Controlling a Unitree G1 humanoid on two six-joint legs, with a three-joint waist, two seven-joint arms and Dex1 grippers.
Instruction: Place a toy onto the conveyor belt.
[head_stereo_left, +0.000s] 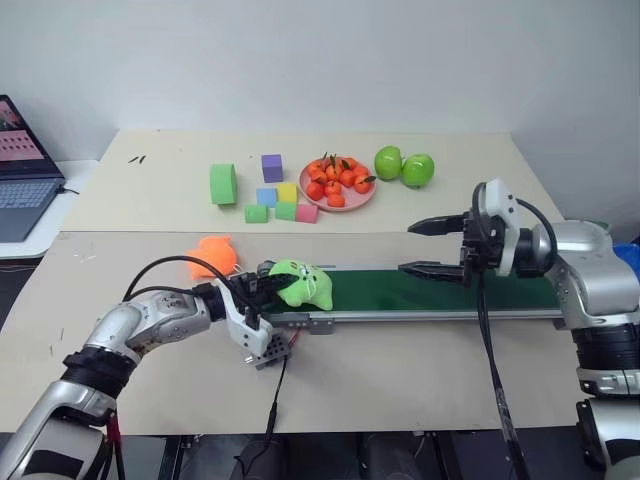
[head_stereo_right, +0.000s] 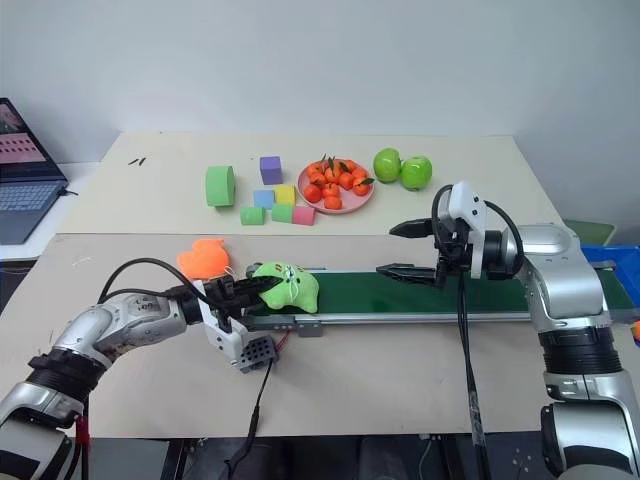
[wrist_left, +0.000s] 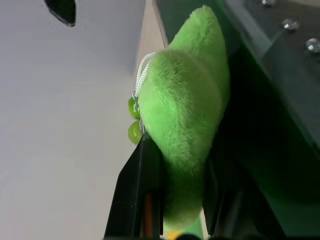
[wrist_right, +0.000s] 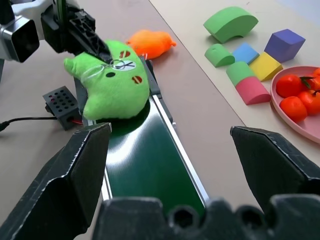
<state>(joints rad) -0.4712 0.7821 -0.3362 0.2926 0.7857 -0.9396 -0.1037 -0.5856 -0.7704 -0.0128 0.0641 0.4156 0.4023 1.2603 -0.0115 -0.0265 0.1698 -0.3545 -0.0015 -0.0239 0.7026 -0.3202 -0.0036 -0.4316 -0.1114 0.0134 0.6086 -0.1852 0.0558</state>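
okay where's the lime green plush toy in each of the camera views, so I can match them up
Left eye view: the toy sits left of centre, at the conveyor belt's left end, pinched by the left gripper.
Right eye view: same spot, slightly further left.
Left wrist view: centre, clamped between the black fingers.
Right wrist view: upper left, face towards the camera.
Shared landmark: the dark green belt.

So we've got a plain white wall (head_stereo_left: 330, 60) behind everything, no windows, just soft even light. Two pale beige desks are pushed together: the far desk (head_stereo_left: 180, 205) butts up against the near desk (head_stereo_left: 400, 385), with a visible seam running between them. Off to the left there's a lower white side table (head_stereo_left: 45, 225) carrying an open laptop (head_stereo_left: 22, 165) with its screen lit.
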